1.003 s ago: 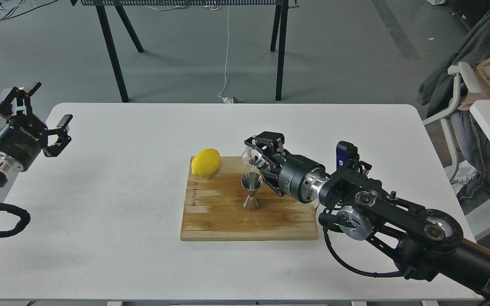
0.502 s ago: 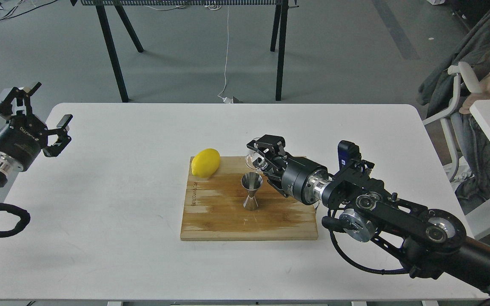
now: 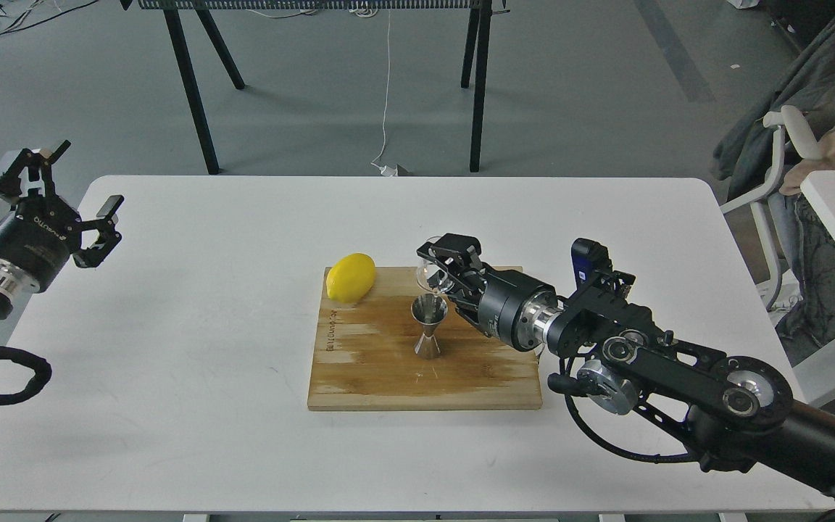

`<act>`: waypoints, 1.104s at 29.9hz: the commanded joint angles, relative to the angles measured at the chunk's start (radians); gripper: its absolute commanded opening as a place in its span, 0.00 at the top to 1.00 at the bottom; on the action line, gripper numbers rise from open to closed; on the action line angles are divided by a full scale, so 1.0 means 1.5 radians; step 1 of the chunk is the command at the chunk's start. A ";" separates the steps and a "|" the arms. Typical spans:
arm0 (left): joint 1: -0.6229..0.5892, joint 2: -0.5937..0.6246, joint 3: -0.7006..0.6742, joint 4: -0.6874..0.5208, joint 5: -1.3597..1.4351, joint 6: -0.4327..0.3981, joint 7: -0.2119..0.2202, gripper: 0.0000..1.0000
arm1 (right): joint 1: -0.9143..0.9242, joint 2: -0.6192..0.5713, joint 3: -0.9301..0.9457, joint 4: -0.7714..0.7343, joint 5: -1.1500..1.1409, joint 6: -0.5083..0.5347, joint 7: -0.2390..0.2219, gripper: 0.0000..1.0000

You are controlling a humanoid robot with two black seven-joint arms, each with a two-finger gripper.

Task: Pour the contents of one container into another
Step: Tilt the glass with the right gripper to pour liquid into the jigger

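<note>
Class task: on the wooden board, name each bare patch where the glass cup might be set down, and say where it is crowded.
On the cutting board, the near strip in front of the jigger is bare, as is the left part below the lemon. The far right is crowded: the right gripper holds the glass cup just above the jigger.

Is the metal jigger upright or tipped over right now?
Upright: the jigger stands on its base on the cutting board, open mouth upward.
</note>
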 commanded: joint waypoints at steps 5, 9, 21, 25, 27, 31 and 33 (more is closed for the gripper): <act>0.000 0.000 0.000 0.000 0.001 0.000 0.000 0.02 | 0.013 0.000 -0.026 -0.001 -0.032 0.000 0.005 0.63; 0.000 0.000 0.000 0.000 0.001 0.000 0.000 0.02 | 0.027 -0.010 -0.050 -0.001 -0.035 0.000 0.012 0.63; 0.000 0.000 0.000 0.000 0.001 0.000 0.000 0.02 | 0.041 -0.024 -0.054 -0.001 -0.058 0.000 0.015 0.62; 0.000 0.000 0.000 0.000 0.000 0.000 0.000 0.02 | 0.057 -0.027 -0.080 -0.002 -0.063 0.000 0.021 0.62; 0.000 0.000 0.000 0.000 0.001 0.000 0.000 0.02 | 0.060 -0.027 -0.088 -0.002 -0.062 0.000 0.022 0.62; 0.000 0.000 0.000 0.000 0.000 0.000 0.000 0.02 | 0.064 -0.028 -0.090 -0.002 -0.065 0.000 0.023 0.62; 0.000 0.000 0.000 0.000 0.000 0.000 0.000 0.02 | 0.069 -0.028 -0.091 -0.002 -0.075 0.000 0.024 0.62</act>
